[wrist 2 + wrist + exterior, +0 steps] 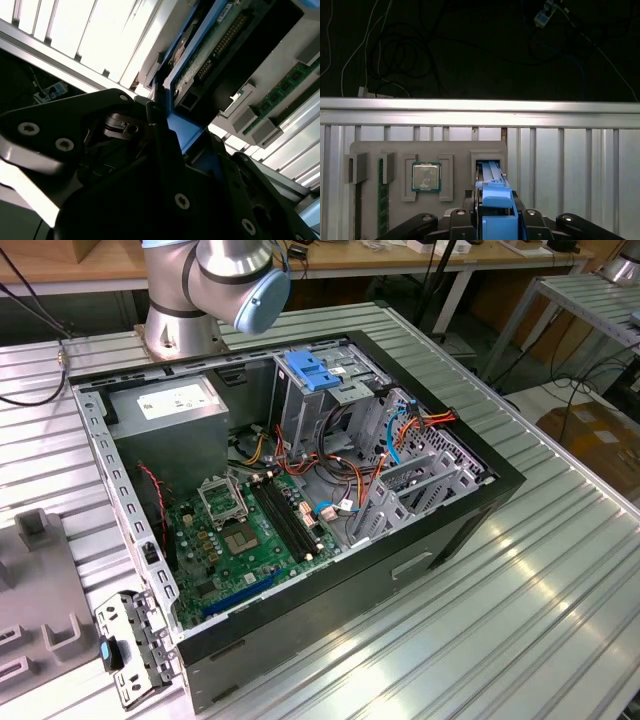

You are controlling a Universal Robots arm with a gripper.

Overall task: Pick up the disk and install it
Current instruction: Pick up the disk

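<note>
Plainly, the pick-up half of the job was in hand. In both wrist views the disk (496, 196) (235, 52) stood on edge between the jaws. They were closed to the width of its blue frame and pressed it from either side. In the second wrist view the dark fingers (160, 145) lay flat against the blue plastic with no gap to see.

The disk's far end reached the narrow pocket (475, 157) of the grey tray (370, 150). It was beside the processor chip (426, 176) in its own recess and well apart from the memory stick (382, 197). Whether the disk was seated in that pocket or just clear of it, I could not tell. The tray lay on the ribbed metal surface (570, 160).

In the exterior view the open computer case (400, 575) lay on its side on the surface. Inside, a blue bracket (312, 370) capped the metal drive cage (300, 415). With the disk at the tray, I judged the installing not yet done.

To my mind, the move ahead called for a straight pull in line with the pocket, so that the frame would not catch on its walls. It also called for a grip firm enough that the smooth plastic would not slip. Any carry to the case would call for keeping clear of the loose cables (330, 475) round the cage.
</note>
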